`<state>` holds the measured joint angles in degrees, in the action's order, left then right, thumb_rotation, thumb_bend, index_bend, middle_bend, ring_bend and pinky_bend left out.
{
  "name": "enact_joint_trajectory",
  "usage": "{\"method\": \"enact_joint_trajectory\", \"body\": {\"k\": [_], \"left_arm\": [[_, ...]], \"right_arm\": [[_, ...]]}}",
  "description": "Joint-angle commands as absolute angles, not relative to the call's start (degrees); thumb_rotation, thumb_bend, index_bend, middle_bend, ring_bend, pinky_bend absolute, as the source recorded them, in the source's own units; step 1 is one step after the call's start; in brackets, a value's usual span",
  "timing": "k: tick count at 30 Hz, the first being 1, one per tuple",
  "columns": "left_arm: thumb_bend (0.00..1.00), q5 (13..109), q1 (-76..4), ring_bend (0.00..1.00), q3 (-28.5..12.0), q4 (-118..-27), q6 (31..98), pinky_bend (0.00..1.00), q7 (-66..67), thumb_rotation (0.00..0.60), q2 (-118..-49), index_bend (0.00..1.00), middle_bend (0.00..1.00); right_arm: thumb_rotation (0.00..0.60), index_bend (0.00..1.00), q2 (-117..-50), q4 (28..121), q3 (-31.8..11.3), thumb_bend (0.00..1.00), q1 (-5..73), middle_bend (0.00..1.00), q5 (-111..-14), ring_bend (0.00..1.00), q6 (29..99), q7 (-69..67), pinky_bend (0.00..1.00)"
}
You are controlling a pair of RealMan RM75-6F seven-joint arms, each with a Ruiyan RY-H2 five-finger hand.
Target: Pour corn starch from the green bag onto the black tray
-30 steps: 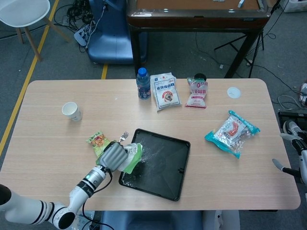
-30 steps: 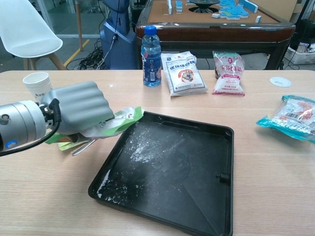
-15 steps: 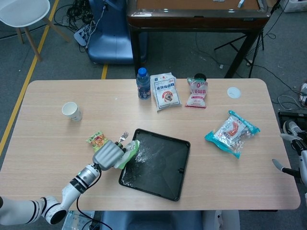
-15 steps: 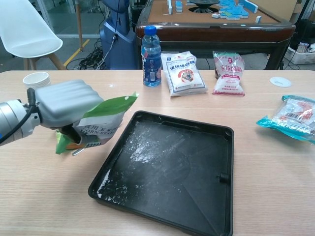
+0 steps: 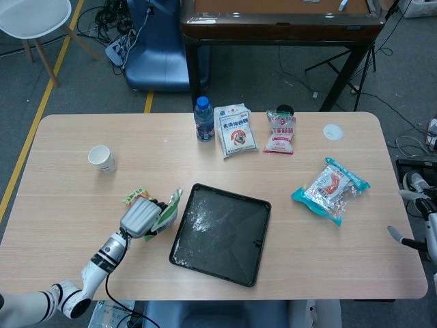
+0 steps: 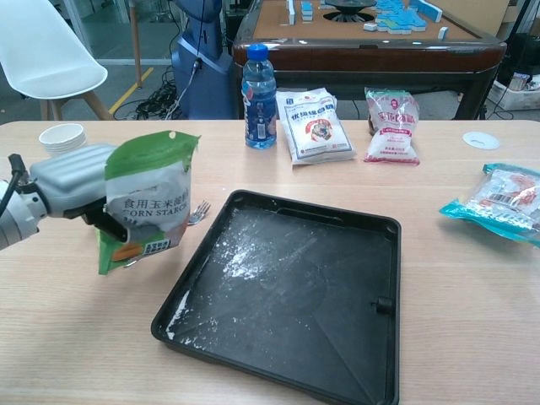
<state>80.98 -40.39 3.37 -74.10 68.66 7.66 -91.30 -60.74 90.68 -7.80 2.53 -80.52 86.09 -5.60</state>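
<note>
Green-and-white bag (image 6: 148,198), black tray (image 6: 337,337) dusted with white powder.

Grey floor (image 5: 273,75) (yellow line (image 5: 41,102) at left), white chair (image 5: 34,20), dark wooden table (image 5: 280,24) behind.

The left hand (image 6: 72,179) holds the bag (image 6: 145,200) upright, just left of the tray (image 6: 381,253).

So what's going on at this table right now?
The left robot hand holds the green bag of corn starch upright, just left of the black tray. White powder is already scattered on the tray, mostly on its left side. A fork lies on the table beside the bag. The right robot hand sits off at the table's right edge, touching nothing.
</note>
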Motion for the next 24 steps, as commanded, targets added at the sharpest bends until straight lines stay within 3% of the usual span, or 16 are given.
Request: {"method": "enact_joint_trajectory", "body": {"k": [1, 20, 24], "left_arm": [[0.43, 81.8, -38.7, 0.54, 2.2, -70.3, 69.1, 0.81, 3.1, 0.6, -93.2, 0.43, 0.56], [0.43, 86.5, -36.4, 0.54, 1.8, -55.3, 67.5, 0.81, -10.2, 0.6, -101.6, 0.43, 0.56], [0.38, 86.9, -36.2, 0.52, 1.6, -53.7, 66.8, 0.81, -11.9, 0.6, -102.5, 0.4, 0.54]], "right_arm": [[0.6, 0.28, -60.7, 90.7, -7.8, 0.1, 2.5, 0.32, -80.4, 0.15, 86.1, -5.6, 0.18], [0.6, 0.28, -61.0, 90.4, -7.9, 0.1, 2.5, 0.32, -79.9, 0.15, 85.8, -5.7, 0.18], [0.6, 0.28, -61.1, 90.2, -7.9, 0.1, 2.4, 0.32, -79.7, 0.15, 85.8, -5.8, 0.18]]}}
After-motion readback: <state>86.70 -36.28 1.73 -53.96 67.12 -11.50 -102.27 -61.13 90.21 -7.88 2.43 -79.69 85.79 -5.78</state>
